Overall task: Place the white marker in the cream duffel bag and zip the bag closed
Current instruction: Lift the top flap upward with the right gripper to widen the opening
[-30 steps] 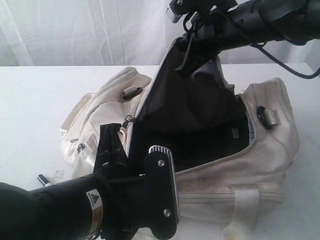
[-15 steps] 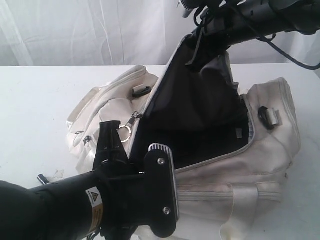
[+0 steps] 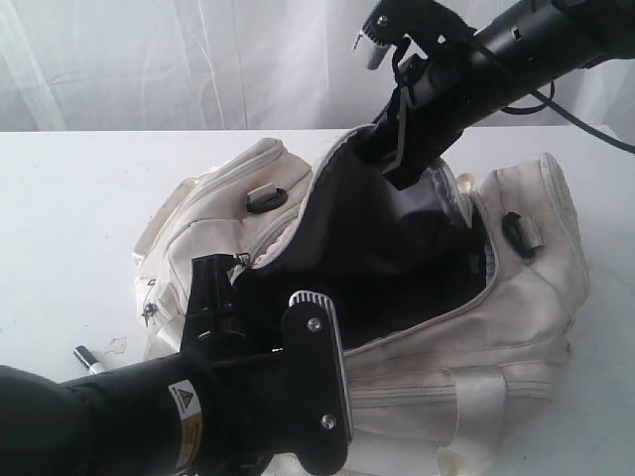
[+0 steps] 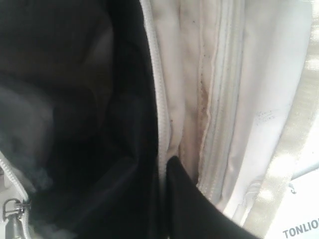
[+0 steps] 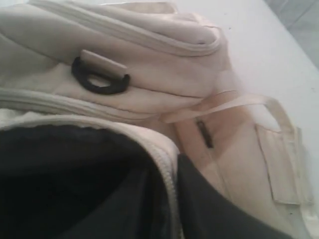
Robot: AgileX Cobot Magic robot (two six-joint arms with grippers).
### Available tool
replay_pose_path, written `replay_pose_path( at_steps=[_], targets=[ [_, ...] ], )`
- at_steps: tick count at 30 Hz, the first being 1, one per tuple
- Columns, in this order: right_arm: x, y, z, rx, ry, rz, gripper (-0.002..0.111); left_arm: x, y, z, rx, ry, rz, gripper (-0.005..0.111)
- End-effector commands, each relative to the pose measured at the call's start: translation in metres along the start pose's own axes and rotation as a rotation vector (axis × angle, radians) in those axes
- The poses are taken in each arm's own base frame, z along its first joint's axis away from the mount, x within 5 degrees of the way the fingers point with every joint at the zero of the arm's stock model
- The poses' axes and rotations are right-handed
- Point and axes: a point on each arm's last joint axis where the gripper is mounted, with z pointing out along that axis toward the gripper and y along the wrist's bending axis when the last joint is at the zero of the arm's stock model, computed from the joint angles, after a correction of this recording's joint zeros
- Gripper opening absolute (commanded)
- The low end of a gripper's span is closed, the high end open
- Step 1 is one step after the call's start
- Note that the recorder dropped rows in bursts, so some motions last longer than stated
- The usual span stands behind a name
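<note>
The cream duffel bag [image 3: 516, 297] lies open on the white table, showing its dark lining. My left gripper [image 3: 213, 273] is shut on the bag's near zipper edge [image 4: 158, 99], which runs between its fingers. My right gripper [image 3: 382, 144] holds the far zipper edge [image 5: 167, 154] up, with the edge pinched close between its fingers. The white marker [image 3: 87, 358] lies on the table left of the bag, beside my left arm, mostly hidden by it. Neither gripper touches the marker.
A metal zipper pull [image 3: 243, 260] hangs at the opening's left end, by my left gripper. Black clips sit on the bag's side pocket [image 3: 263, 198] and right end [image 3: 518, 233]. A webbing handle [image 3: 476, 397] crosses the bag's front. White curtain behind.
My right arm has come down and the raised flap has dropped with it, so the opening stands lower. The bag's left side has shifted slightly. My left gripper keeps its hold.
</note>
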Motion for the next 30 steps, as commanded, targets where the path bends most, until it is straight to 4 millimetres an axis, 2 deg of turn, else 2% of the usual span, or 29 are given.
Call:
replay_pose_path(
  at_steps=[1,3,5,14,22,30],
  targets=[
    [0.001,0.005,-0.005,-0.07,0.015,0.007,0.042,0.001,-0.002,-0.001,0.009,-0.006,-0.008,0.0],
    [0.0,0.007,-0.004,-0.072,0.015,-0.001,0.054,0.001,-0.003,-0.001,0.011,-0.004,-0.012,0.0],
    [-0.001,0.009,-0.003,-0.077,0.017,-0.046,0.058,0.001,-0.003,-0.001,0.012,-0.003,-0.014,0.0],
    [-0.014,0.023,0.007,-0.045,0.06,-0.366,0.058,0.001,-0.003,-0.001,0.012,-0.003,-0.014,0.0],
    [-0.027,0.044,0.018,-0.058,0.102,-0.59,0.058,0.001,-0.003,-0.001,0.02,0.003,-0.03,0.0],
    [-0.038,0.064,0.025,-0.093,0.097,-0.668,0.056,0.001,-0.004,-0.001,0.02,0.004,-0.032,0.0]
  ],
)
